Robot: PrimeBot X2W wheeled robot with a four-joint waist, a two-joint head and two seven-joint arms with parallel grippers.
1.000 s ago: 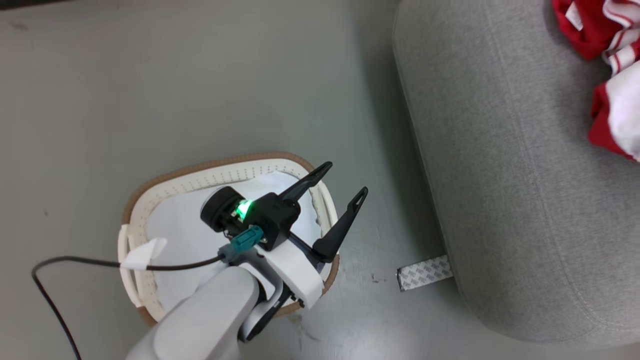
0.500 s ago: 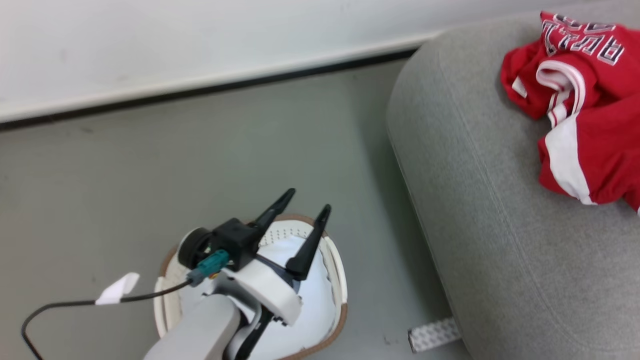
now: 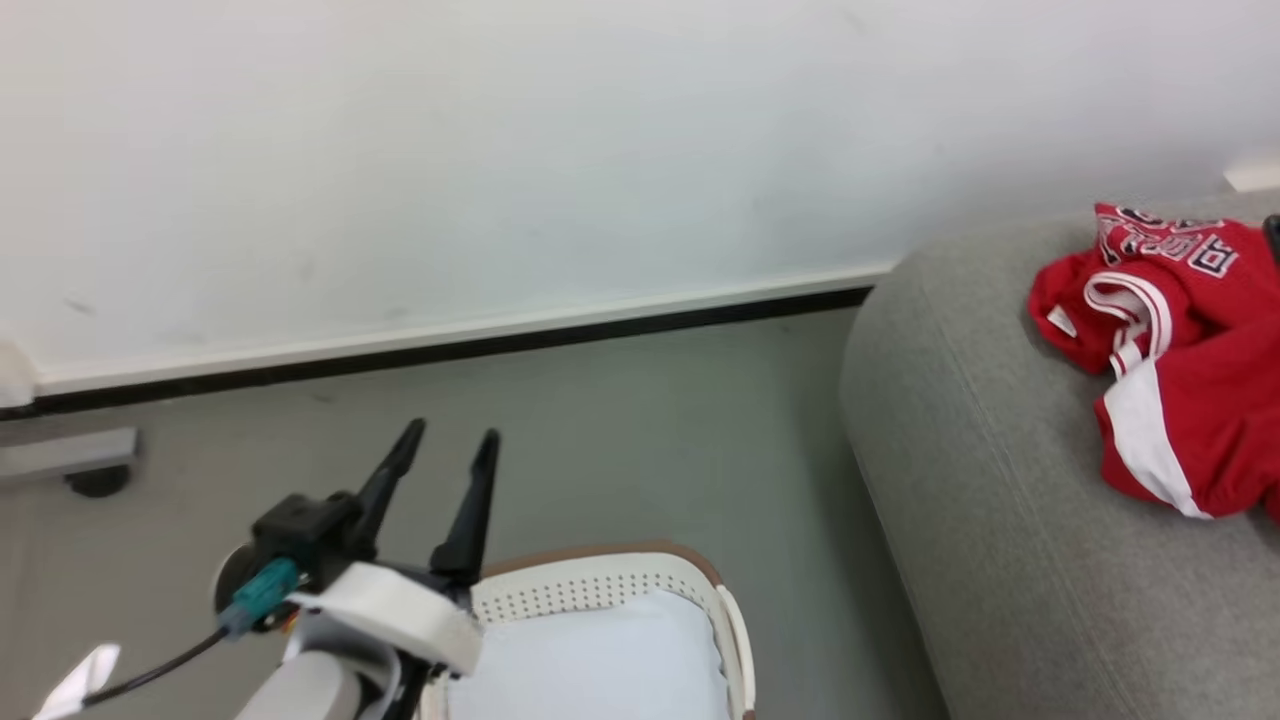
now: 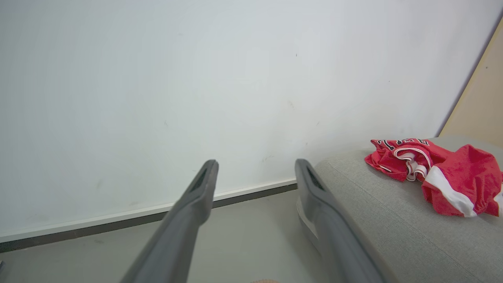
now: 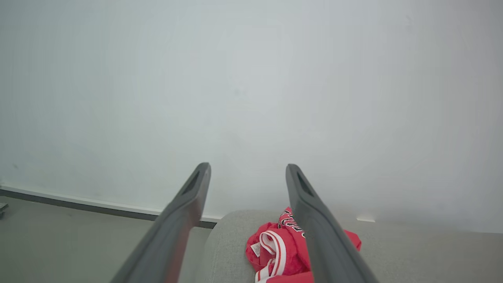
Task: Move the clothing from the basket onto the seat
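Lying crumpled on the grey seat [image 3: 1000, 540], close to its rounded end, is the red clothing [image 3: 1180, 400], white stripes and dark lettering showing; the basket [image 3: 600, 590] stands on the floor [image 3: 650, 420] near the seat, its pale bottom in plain sight; the left gripper [image 3: 452, 432] hangs by the basket's left edge, fingers spread wide with nothing between them, pointing toward the white wall [image 3: 500, 150]; the right gripper [image 5: 247, 168] is likewise released, fingers parted and bare, aimed over the clothing toward the wall.
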